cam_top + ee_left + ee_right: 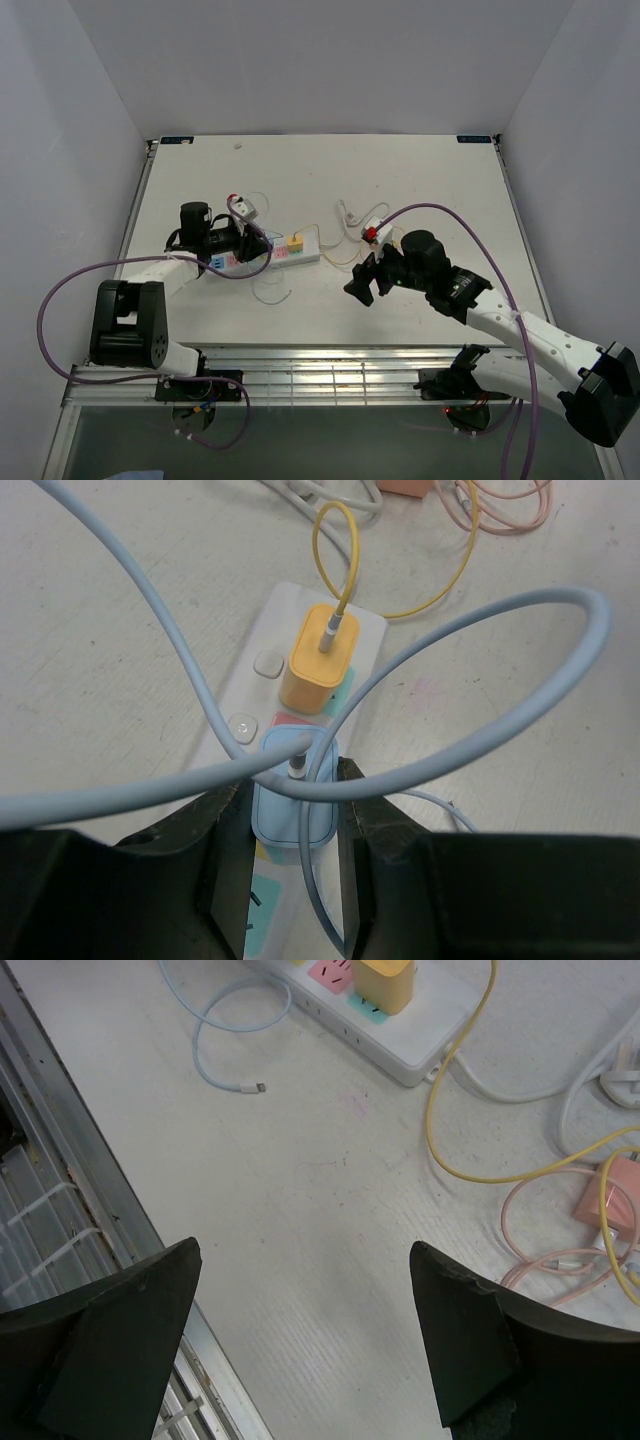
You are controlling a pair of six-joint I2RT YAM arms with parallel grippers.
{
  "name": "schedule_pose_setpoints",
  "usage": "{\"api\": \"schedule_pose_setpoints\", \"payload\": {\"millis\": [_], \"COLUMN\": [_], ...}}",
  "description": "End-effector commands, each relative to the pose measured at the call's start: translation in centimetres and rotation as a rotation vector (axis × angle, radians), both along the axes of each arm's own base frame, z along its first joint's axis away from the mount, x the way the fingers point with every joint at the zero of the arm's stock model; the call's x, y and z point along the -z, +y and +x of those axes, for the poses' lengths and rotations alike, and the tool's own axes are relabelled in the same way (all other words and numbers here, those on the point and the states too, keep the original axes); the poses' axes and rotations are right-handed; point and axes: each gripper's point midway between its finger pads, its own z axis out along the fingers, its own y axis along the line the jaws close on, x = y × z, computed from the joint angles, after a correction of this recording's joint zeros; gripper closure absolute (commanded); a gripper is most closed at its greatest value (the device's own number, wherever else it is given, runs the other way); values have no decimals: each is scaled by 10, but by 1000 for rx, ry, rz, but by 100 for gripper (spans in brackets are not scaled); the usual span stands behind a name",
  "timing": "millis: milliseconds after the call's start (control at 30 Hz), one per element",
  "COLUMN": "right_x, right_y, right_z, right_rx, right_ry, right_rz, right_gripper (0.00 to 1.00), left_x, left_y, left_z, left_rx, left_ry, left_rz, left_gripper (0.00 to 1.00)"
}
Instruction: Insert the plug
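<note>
Here's the left arm (pixel 160 272) and the right arm (pixel 530 335): white links between chunky black joints. A purple cable (pixel 60 290) loops off each. The right pincer (pixel 305 1300) shows broad, matte black, wedge-shaped fingers (pixel 120 1330).

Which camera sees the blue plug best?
The left wrist view: the blue plug sits close up inside the left gripper. The top view shows it tiny and mostly hidden. The right wrist view misses it.

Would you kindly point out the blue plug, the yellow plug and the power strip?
blue plug (pixel 293 820): left wrist view, its top face.
yellow plug (pixel 318 675): left wrist view, its top face.
power strip (pixel 287 612): left wrist view, bare white far end.
</note>
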Motion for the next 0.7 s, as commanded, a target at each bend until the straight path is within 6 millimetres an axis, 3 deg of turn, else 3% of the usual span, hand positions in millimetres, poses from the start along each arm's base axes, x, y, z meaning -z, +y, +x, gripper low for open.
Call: {"api": "schedule_pose_setpoints", "payload": {"millis": [0, 167, 367, 667], "right_x": [-27, -21, -20, -21], "right_y": [7, 9, 9, 8], "right_z": [6, 8, 10, 11], "right_rx": [-38, -42, -45, -48], "right_ry": [-74, -60, -49, -59], "right_rz": [34, 17, 3, 4], "right_gripper": [10, 10, 10, 10], "left_x": [-16, -4, -7, -2], "left_y": [-4, -4, 14, 13], "left_z": [9, 10, 19, 22], "left_rx": [116, 157, 131, 151], "left_ry": [-78, -26, -42, -8], "left_rz": [-22, -42, -73, -83], "left_gripper": [100, 100, 100, 100]}}
